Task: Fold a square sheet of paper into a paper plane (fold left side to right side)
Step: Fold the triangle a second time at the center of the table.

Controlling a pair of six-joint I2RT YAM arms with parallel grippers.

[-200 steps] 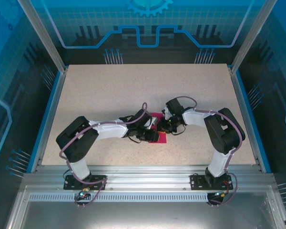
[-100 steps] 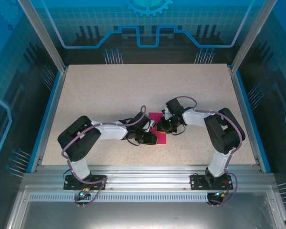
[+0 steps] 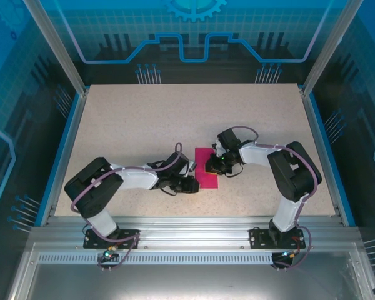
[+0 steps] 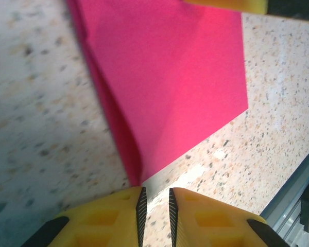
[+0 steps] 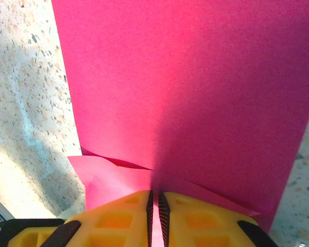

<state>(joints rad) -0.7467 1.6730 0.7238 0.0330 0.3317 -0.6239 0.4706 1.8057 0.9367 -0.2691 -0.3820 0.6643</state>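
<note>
The square sheet of paper point(image 3: 205, 169) lies mid-table, magenta-pink and folded double into a narrow upright rectangle. My right gripper point(image 3: 213, 166) sits at its right edge; in the right wrist view the gripper point(image 5: 155, 204) is shut on the paper point(image 5: 195, 87), whose two layers part slightly just ahead of the fingertips. My left gripper point(image 3: 193, 185) rests low at the sheet's near-left corner. Seen from the left wrist, this gripper point(image 4: 154, 198) has its jaws a narrow gap apart with bare table between them, and the folded paper point(image 4: 170, 77) ends just beyond the left fingertip.
The speckled table point(image 3: 144, 119) is bounded by blue side rails point(image 3: 61, 153) and an aluminium front rail point(image 3: 187, 224). That rail's edge point(image 4: 298, 198) shows close on the left wrist view's lower right. A yellow finger of the right gripper point(image 4: 226, 4) shows at the top.
My left arm has drawn back to the left and nearer the front, off the top of the paper to its corner. The right arm has stayed put.
</note>
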